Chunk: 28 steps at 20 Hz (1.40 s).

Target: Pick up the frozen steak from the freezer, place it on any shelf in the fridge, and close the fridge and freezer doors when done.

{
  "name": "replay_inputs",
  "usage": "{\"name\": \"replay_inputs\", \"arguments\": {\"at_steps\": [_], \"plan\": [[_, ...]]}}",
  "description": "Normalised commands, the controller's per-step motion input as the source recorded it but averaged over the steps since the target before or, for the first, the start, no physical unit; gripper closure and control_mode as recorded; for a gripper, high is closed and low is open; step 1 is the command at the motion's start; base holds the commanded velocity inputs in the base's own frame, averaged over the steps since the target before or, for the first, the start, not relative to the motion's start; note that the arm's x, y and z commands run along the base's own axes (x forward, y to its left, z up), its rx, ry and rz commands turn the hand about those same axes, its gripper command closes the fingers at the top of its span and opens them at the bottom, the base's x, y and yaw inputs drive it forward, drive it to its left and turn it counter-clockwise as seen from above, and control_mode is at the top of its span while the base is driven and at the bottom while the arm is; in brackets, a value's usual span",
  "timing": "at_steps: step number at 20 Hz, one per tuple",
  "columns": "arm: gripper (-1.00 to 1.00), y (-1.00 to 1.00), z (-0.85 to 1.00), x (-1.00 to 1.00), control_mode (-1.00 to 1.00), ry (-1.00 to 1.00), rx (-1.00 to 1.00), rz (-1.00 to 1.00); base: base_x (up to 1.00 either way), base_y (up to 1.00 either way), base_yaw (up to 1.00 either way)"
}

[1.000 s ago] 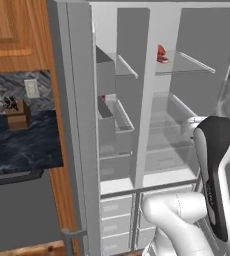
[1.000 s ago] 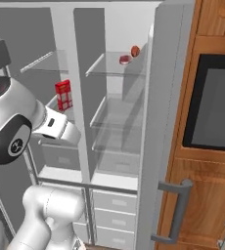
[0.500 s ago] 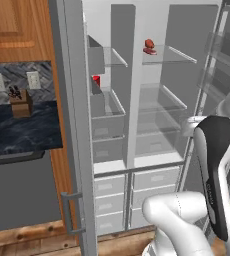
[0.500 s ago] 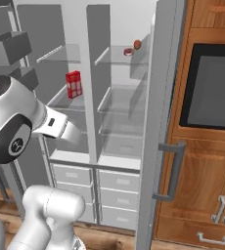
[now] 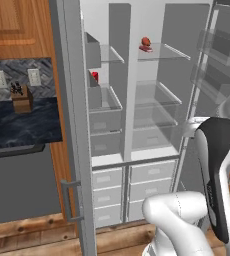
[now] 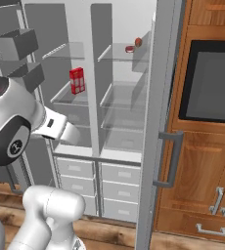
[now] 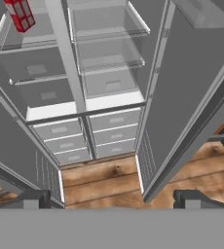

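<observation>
Kitchen: fridge w/ both doors open, red carton inside.

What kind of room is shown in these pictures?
Most likely a home kitchen. An open side-by-side fridge with glass shelves stands between wooden cabinets, a built-in oven sits on one side, and a dark stone counter with a knife block on the other.

top glass shelf carries steak, orange-red lump.
</observation>
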Motion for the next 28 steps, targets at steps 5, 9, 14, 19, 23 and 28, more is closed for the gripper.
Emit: {"name": "replay_inputs", "arguments": {"at_steps": [5,9,14,19,23,28], "plan": [[-1.0,0.05,0.08,-0.07,-1.0,-0.05,0.0,0.0,0.0,0.0,0.0],[-1.0,0.7,0.03,-0.35,-1.0,-0.12,0.0,0.0,0.0,0.0,0.0],[-1.0,1.0,0.0,-0.49,-1.0,-0.23,0.0,0.0,0.0,0.0,0.0],[-1.0,1.0,0.0,-0.43,-1.0,-0.2,-0.07,-0.05,0.0,0.0,0.0],[-1.0,1.0,-0.08,-0.01,-1.0,-0.06,-0.09,-0.18,0.0,0.0,0.0],[-1.0,1.0,-0.26,0.01,-1.0,0.0,-0.05,-0.23,0.0,0.0,0.0]]}}
